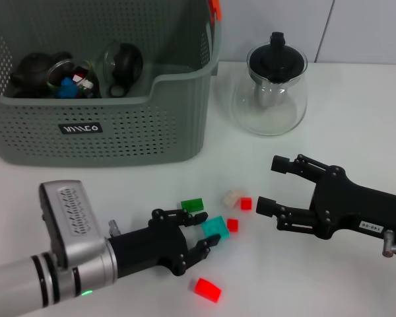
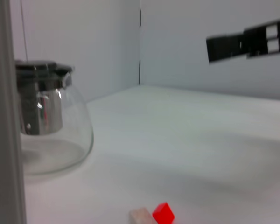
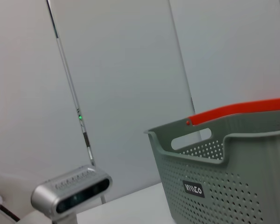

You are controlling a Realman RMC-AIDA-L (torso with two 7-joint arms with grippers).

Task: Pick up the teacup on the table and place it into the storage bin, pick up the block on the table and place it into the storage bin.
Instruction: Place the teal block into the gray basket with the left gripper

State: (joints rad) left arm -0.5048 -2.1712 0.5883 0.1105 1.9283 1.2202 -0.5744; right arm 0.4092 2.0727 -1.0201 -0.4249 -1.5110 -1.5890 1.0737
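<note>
While spread, left pincer (image 1: 197,232) flanks the teal block (image 1: 216,227).

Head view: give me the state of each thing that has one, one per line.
Storage bin: upright, already holding teaware and small blocks.
Glass teapot: upright beside the bin, lid on, looks empty.
Left gripper: jaws open around the teal block.
Right gripper: jaws open, empty.
Other blocks: loose on the table.

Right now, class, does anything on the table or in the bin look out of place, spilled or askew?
Nothing is spilled or broken. Small blocks lie scattered between the left pincer and right pincer; the glass teapot stands upright beside the storage bin.
</note>
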